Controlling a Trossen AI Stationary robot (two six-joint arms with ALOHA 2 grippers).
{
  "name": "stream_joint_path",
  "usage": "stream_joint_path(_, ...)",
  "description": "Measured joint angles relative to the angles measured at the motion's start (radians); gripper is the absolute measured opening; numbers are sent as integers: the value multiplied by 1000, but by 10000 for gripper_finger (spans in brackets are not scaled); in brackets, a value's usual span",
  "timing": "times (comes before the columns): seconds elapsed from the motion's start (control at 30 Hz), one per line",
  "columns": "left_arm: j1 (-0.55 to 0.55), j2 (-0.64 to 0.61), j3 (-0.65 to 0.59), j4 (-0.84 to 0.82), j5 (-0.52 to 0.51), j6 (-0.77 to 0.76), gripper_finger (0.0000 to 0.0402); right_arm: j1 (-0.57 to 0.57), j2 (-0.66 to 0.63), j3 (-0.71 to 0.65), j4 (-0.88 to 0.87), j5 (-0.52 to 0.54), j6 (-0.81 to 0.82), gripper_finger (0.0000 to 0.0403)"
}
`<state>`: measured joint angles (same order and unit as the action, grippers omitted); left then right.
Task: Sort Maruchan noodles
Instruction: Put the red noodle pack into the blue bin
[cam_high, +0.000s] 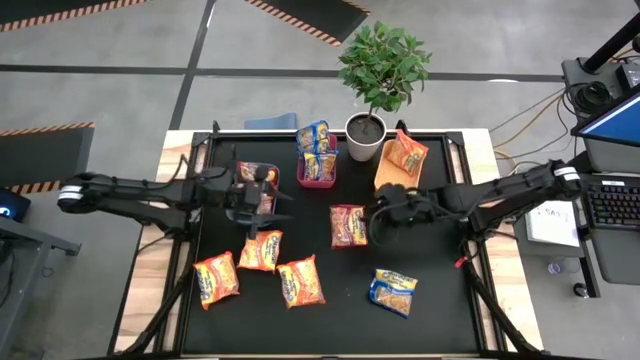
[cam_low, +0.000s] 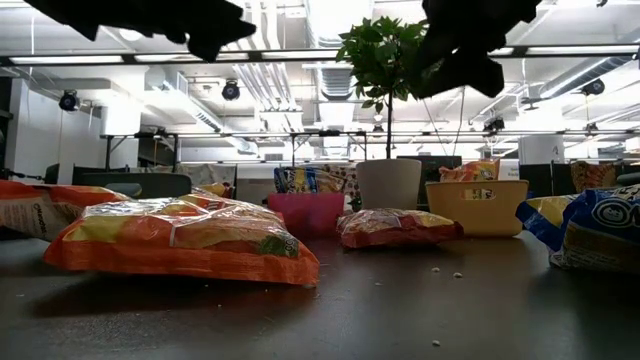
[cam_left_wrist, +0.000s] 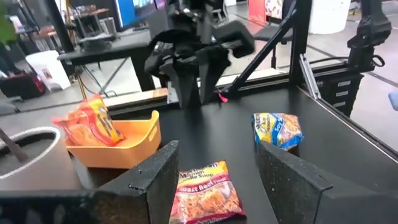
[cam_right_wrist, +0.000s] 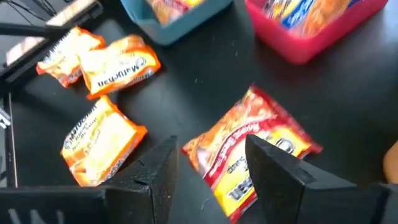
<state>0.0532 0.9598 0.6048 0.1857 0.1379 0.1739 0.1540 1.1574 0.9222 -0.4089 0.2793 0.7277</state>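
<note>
Black tabletop, open workshop beyond. Right gripper was held over the red-maroon packet, fingers parted astride it, nothing gripped, apparently lined up for a pick. Left gripper was kept open and empty above three orange packets. Blue-yellow packet was left apart; filled bins were ranged behind.

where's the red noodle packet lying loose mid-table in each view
High view: red packet at the mat's centre, just left of the right gripper.
Low view: centre, lying flat, in front of the white pot.
Left wrist view: bottom centre, between that arm's jaws.
Right wrist view: lower centre-right, beyond that arm's jaws.
Shared landmark: the orange bin, near it wherever it shows.
</note>
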Motion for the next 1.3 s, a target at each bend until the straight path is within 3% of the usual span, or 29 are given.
stream_joint_path(0.27,0,153,0,66,2,-65,196,21,163,0,2,-19,143,164)
stream_joint_path(0.63,0,342,0,161,1,-254,196,25,360,1,3,-17,186,135)
stream_joint_path(1.1,2,597,1,496,2,-578,196,29,474,7,5,-63,200,59)
stream_joint_path(1.3,14,703,11,592,-43,-683,213,34,472,6,1,-63,198,54)
